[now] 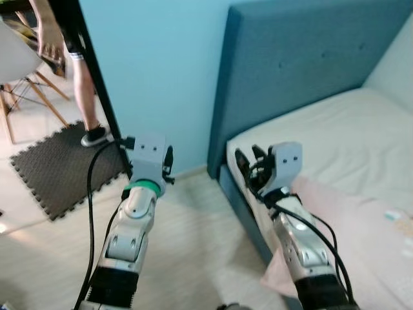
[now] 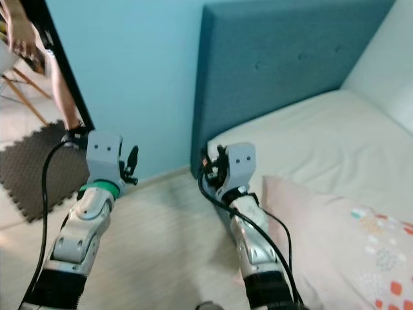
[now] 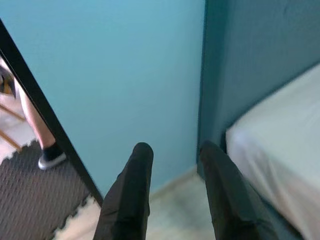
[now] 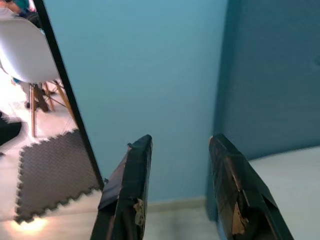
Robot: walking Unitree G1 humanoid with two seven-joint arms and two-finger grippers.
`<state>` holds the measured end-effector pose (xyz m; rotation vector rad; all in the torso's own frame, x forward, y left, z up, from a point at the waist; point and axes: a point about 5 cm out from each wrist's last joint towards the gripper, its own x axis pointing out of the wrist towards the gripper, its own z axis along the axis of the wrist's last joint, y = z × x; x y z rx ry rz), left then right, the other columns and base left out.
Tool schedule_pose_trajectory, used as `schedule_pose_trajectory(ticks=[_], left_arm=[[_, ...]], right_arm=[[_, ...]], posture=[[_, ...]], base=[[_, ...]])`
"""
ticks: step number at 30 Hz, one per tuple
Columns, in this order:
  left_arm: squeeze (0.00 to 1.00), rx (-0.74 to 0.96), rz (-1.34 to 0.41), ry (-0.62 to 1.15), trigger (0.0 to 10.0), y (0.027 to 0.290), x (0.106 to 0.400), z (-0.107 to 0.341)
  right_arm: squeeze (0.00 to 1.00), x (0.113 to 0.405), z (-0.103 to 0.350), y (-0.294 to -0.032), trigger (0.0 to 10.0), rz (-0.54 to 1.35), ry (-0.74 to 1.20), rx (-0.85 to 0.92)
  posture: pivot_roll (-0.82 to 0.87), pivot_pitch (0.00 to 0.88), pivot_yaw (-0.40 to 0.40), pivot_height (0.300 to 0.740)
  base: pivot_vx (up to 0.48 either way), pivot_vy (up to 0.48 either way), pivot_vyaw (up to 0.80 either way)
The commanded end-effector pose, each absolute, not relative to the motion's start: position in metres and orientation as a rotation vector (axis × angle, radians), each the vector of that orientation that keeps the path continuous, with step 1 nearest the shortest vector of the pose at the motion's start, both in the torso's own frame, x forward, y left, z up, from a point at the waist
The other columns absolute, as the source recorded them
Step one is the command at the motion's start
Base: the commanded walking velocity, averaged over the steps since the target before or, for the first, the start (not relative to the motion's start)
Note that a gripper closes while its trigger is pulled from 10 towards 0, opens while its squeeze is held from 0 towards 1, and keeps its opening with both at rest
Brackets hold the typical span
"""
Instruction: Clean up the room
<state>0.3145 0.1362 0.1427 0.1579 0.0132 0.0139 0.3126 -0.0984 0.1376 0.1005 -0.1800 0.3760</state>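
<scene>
Held both arms raised, ready. Left gripper point(image 3: 172, 165) parted, empty, over floor. Right gripper point(image 4: 180, 170) parted wide, empty, by bed point(image 1: 335, 142) corner. Pink blanket point(image 1: 361, 226) lay at 4 o'clock, probably next to tidy.

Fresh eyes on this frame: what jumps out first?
The big teal headboard against the light blue wall, with the bed's white mattress at the robot's right. In front, both silver arms are raised with nothing held: left pincer and right pincer, both open. Far left, a person's leg stands on a dark foam mat beside a white chair.
</scene>
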Motion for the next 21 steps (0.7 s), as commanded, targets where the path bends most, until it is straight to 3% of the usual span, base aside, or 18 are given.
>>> schedule_pose_trajectory(ticks=[1,21], left_arm=[[0.0,0.158,-0.003,0.039,10.0,0.134,0.3129,0.1365],[0.0,0.13,-0.02,0.046,10.0,0.1319,0.316,0.1386]], right_arm=[[0.0,0.3103,0.13,-0.1006,10.0,0.372,-0.149,0.104],[0.0,0.3123,0.1309,-0.1028,10.0,0.364,-0.148,0.11]], posture=[[-0.08,0.015,0.041,0.74],[-0.08,0.01,0.046,0.74]], base=[[0.0,0.0,-0.77],[0.0,0.0,-0.78]])
